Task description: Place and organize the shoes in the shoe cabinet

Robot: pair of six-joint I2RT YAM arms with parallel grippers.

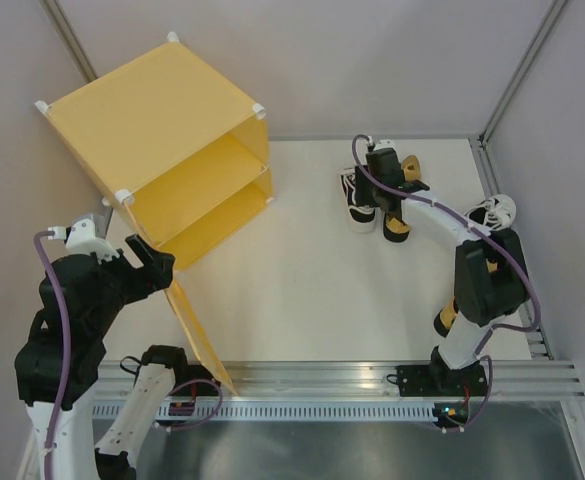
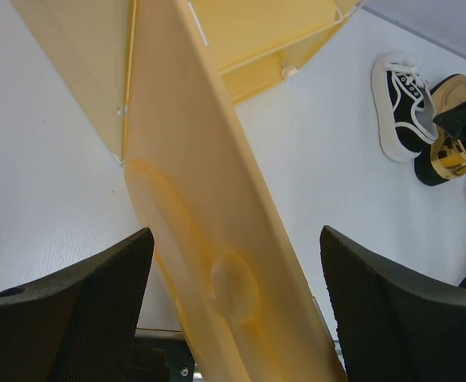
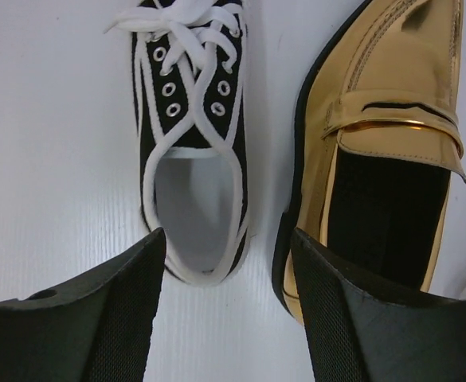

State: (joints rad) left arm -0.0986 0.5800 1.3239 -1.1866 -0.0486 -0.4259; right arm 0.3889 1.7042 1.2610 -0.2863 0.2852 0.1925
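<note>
Top cam looks down on table [image 1: 322,280]; L wrist close on door [image 2: 217,199], R wrist on sneaker [image 3: 189,159], both in top.

White matte worktop [image 1: 302,290], finely ribbed in the close views. Behind the worktop, plain pale grey wall panels [image 1: 372,60]; more of the same to the worktop's left and right. Slim metal posts [image 1: 522,72] rising from the worktop's far corners, slanting in the top view. Along the worktop's near edge, a grooved aluminium rail [image 1: 352,377], with a slotted strip [image 1: 322,410] just beyond it. Along the worktop's right edge, a narrower rail [image 1: 486,170]. Past the worktop's near edge, a dull grey surface [image 1: 372,445]. Soft, even light over the worktop, casting faint shadows only.
</note>
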